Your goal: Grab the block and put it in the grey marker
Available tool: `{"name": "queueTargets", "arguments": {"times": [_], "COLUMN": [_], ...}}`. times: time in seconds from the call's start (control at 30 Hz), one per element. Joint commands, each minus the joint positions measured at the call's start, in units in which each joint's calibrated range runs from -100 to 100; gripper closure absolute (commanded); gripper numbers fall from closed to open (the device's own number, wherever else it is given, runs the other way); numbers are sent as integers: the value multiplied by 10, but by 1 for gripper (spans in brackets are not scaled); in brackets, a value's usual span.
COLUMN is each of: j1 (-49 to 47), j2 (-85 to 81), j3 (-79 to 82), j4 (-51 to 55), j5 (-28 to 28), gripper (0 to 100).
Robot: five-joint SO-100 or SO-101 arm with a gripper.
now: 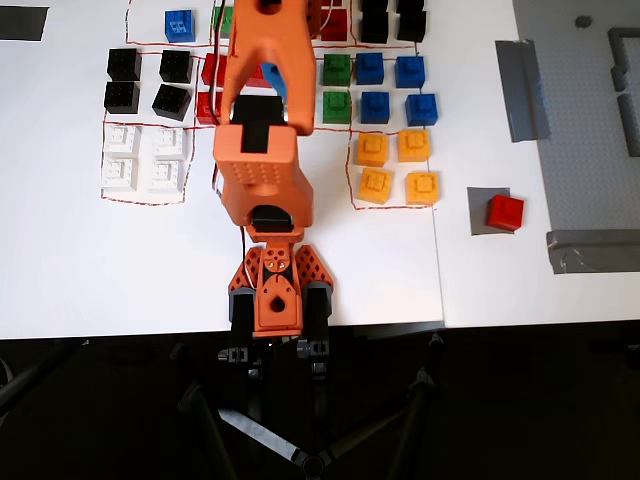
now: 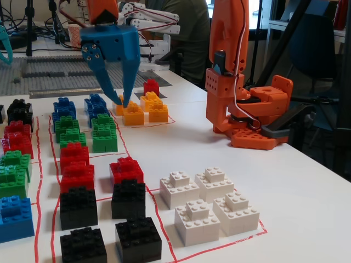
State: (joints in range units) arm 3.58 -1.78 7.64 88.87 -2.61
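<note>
A red block (image 1: 505, 212) with a raised stud sits on the small square grey marker (image 1: 478, 210) at the right of the white table. In the fixed view the same block (image 2: 151, 86) stands far back on the grey patch (image 2: 141, 95). My blue gripper (image 2: 119, 103) hangs shut and empty above the table, its tips pointing down near the grouped red and green blocks, well apart from the red block. In the overhead view the gripper is mostly hidden under the orange arm (image 1: 262, 130).
Outlined groups of blocks fill the table: white (image 1: 143, 158), black (image 1: 148, 80), green (image 1: 337, 85), blue (image 1: 395, 88), orange-yellow (image 1: 398, 165), more red (image 2: 77, 164). Long grey tape strips (image 1: 522, 90) and a grey baseplate (image 1: 590, 130) lie at the right. The arm's base (image 1: 275, 295) stands at the front edge.
</note>
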Motion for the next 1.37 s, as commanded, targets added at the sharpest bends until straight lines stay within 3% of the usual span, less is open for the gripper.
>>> {"name": "queueTargets", "arguments": {"times": [0.0, 0.57, 1.33], "j1": [-22, -96, -100], "j2": [-80, -77, -72], "j3": [-13, -8, -12], "j4": [-17, -24, -23], "j5": [-17, -52, -52], "gripper": [100, 100, 100]}}
